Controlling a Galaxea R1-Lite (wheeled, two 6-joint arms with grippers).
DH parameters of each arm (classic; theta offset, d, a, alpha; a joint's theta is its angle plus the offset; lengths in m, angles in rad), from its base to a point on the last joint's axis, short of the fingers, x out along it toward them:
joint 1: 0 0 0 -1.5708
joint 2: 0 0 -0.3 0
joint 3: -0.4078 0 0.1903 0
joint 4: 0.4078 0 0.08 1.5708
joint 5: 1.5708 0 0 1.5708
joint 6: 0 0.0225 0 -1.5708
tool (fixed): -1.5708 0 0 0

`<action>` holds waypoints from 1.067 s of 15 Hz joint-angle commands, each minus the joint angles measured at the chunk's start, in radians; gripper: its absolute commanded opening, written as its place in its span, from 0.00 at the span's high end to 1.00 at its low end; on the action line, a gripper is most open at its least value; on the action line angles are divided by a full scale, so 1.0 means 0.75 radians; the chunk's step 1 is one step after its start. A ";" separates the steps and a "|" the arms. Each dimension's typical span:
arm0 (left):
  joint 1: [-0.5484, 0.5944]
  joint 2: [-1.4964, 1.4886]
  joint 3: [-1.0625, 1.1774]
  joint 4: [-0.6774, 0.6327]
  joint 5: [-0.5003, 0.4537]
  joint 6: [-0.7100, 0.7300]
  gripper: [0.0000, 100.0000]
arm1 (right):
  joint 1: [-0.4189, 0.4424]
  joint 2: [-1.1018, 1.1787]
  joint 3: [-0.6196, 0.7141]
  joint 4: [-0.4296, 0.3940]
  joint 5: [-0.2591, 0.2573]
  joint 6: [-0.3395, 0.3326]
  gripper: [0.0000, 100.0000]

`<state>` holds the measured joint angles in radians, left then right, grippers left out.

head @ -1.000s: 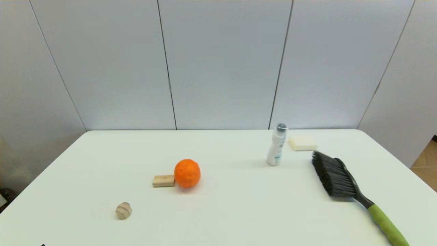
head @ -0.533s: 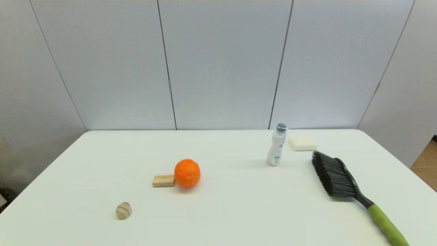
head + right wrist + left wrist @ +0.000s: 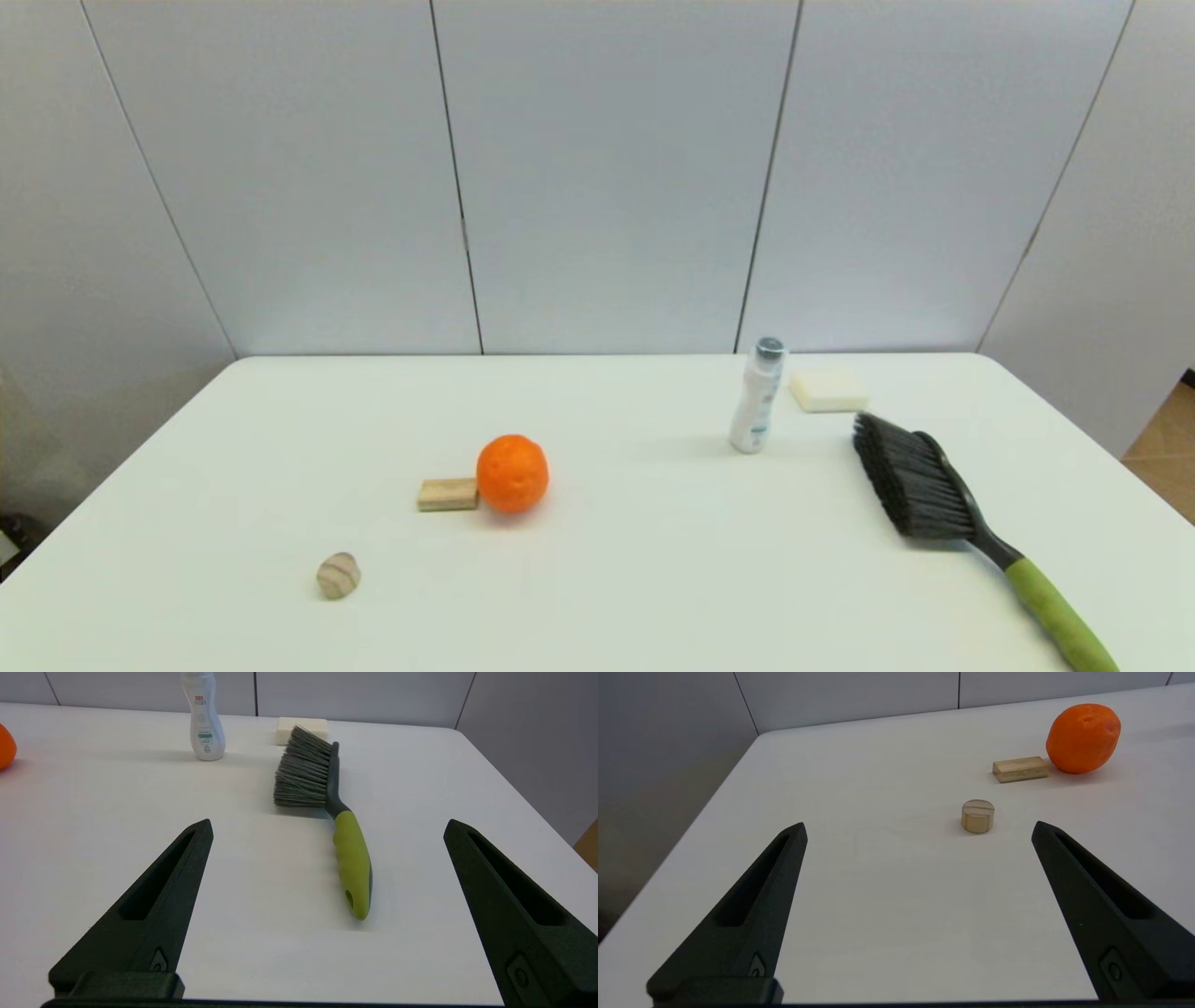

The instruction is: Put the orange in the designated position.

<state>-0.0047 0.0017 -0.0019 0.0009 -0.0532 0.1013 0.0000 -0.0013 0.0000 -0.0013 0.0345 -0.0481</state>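
Your round bright orange fruit [image 3: 512,474] sat left of centre on the white tabletop [image 3: 635,579], touching a small tan wooden block [image 3: 447,494] on its left. A little wooden knob [image 3: 338,575] lay nearer, further left. Both your claws hung low at the near edge, left claw [image 3: 918,828] and right claw [image 3: 327,826], each spread wide and holding nothing.

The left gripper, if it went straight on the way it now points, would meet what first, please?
Probably the grey wall behind the table, passing above the small wooden piece, which lies ahead between the open fingers of the left gripper. The wooden block and the orange lie farther on, off to one side.
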 commanded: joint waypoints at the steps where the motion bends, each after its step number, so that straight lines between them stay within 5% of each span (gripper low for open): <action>1: 0.000 -0.002 0.001 -0.005 0.071 -0.145 0.00 | 0.000 0.002 0.000 0.000 0.001 -0.001 0.00; 16: 0.000 -0.002 0.001 -0.005 0.073 -0.151 0.00 | 0.000 0.002 0.000 0.000 0.003 -0.012 0.00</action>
<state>-0.0047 -0.0013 -0.0017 -0.0028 0.0013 -0.0115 0.0000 -0.0013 0.0000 -0.0019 0.0360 -0.0581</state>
